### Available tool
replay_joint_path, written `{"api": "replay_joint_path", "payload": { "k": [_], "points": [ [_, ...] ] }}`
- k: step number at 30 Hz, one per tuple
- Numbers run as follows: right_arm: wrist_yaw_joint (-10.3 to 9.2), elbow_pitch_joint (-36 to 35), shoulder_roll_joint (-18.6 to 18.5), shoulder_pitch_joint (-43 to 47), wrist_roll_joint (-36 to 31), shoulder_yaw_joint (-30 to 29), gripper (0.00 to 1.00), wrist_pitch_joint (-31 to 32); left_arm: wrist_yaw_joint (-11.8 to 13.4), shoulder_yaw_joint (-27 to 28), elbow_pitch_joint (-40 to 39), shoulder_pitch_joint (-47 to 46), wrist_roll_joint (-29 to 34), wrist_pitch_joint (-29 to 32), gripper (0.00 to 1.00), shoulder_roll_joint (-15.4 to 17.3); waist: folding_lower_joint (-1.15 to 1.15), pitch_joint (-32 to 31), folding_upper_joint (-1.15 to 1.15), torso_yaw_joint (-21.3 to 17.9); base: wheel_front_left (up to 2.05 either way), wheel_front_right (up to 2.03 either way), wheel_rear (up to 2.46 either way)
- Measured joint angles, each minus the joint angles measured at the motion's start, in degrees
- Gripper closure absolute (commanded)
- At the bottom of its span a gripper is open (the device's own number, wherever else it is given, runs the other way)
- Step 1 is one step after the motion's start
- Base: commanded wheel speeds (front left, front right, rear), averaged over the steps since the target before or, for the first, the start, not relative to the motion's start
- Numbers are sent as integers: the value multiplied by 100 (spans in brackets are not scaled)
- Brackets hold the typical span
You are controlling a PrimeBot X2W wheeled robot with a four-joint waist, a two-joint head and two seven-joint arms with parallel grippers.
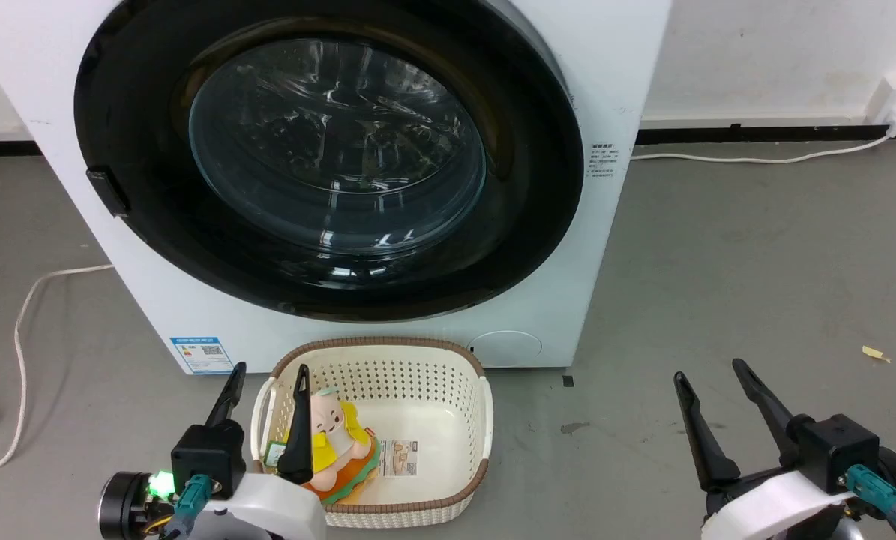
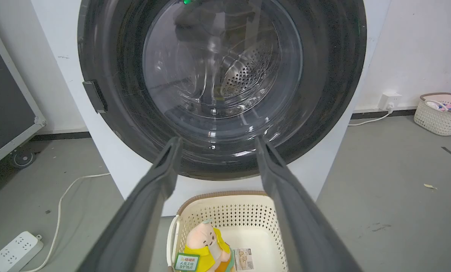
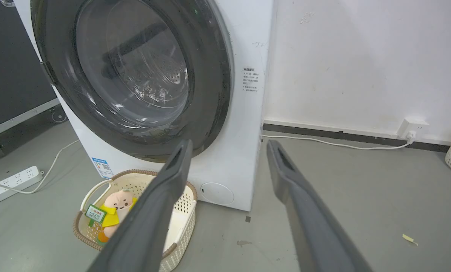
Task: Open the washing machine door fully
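door (image 1: 328, 150) closed on washer (image 1: 612, 75), left pincer (image 1: 271, 367) wide near basket (image 1: 485, 409), right pincer (image 1: 708, 369) wide, both empty

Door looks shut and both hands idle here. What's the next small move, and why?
Probably lift the left hand up toward the black tab at the left edge of the washing machine door. The door sits closed, the left hand is open and low near the basket, and that tab looks like the grip point on its side.
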Motion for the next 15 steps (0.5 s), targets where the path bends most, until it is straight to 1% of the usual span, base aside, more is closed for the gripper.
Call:
{"api": "replay_joint_path", "payload": {
  "k": [8,15],
  "points": [
    [0,44,0,-323,209,-63,0,-56,4,-60,-43,-5,-31,-100,0,-1,0,178,0,47,0,0,0],
    [0,108,-88,-821,795,-197,0,118,5,-111,-90,-89,-38,-185,0,0,0,405,0,129,0,0,0]
  ]
}}
